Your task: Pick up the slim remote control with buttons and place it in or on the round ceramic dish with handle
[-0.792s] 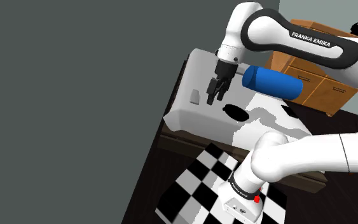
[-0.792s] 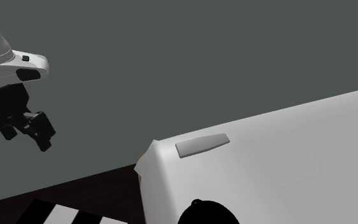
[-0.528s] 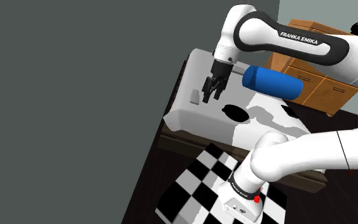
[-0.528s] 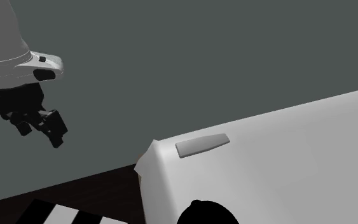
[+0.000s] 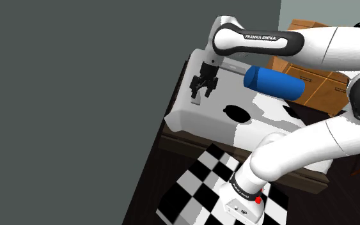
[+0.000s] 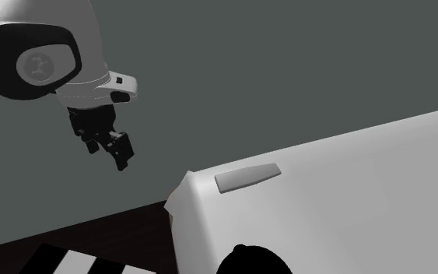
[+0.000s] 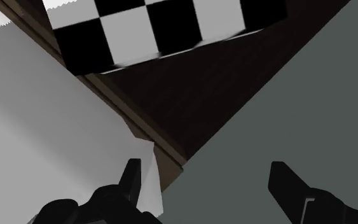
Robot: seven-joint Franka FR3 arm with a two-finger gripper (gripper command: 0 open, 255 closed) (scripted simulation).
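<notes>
Tool: 2 fingers spread, nothing between them, hanging above the bed corner by the grey wall.
Remote: slim, grey, flat on the white bed just inside that corner, apart from the tool.
Dish: black, round, near the bed's edge, nearer the camera than the remote.

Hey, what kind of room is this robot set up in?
Probably a bedroom at home: wooden drawers, a black-and-white checkered rug, and a remote on a white bed.
</notes>
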